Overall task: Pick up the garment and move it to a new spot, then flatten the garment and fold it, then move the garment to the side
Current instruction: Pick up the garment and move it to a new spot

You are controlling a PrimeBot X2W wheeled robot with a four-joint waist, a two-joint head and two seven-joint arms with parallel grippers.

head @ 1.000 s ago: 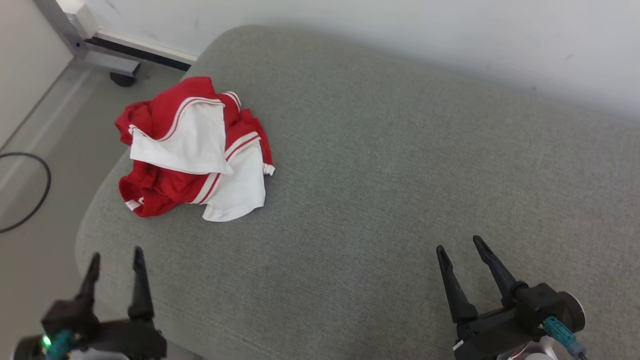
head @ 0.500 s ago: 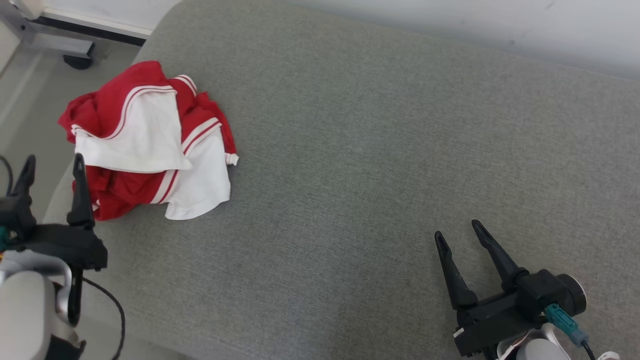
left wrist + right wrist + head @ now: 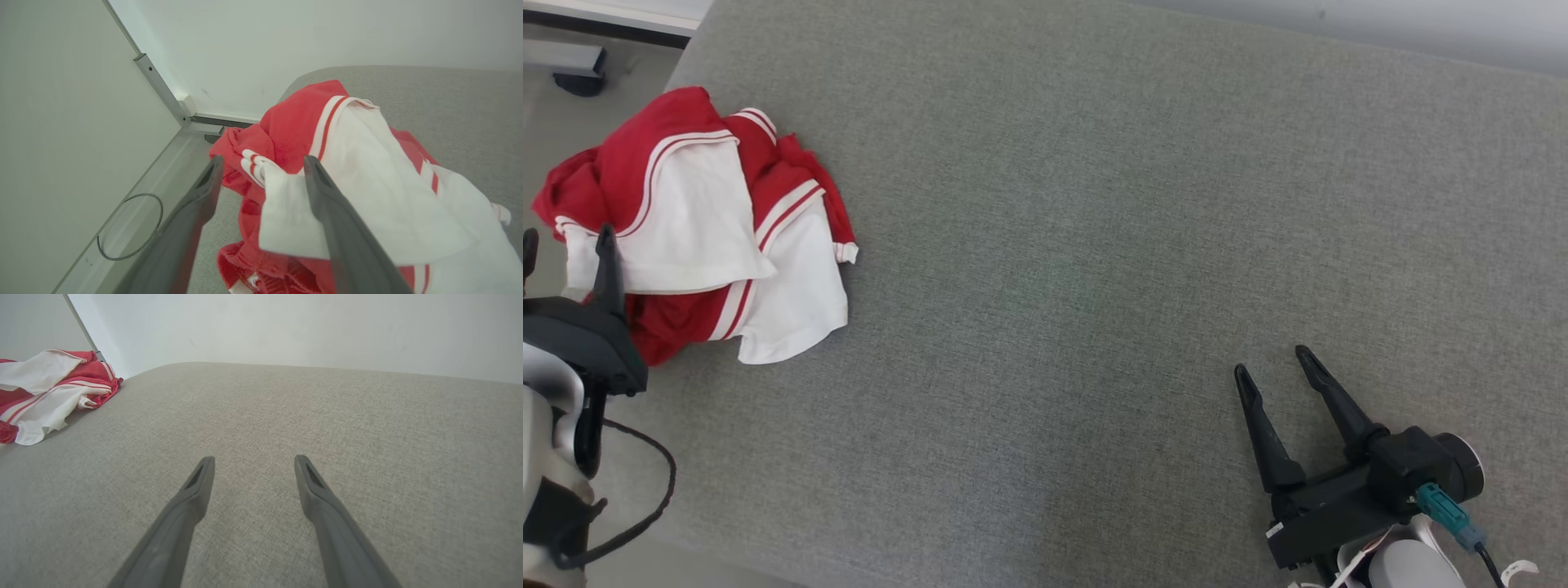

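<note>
Garment [image 3: 694, 245] lies crumpled at the left end of the cushion [image 3: 1094, 245], just ahead of my left gripper [image 3: 263, 163], which is wide open and empty. Right gripper [image 3: 1272, 362] is equally open and empty, well apart. Risk: pinching one loose layer could drag the heap over the edge. Grey fabric surface; white wall [image 3: 286, 326] beyond.

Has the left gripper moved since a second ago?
Yes. Against the crumpled red-and-white garment on the grey cushion, the left gripper has come forward from short of it to its near edge, fingers open.
</note>
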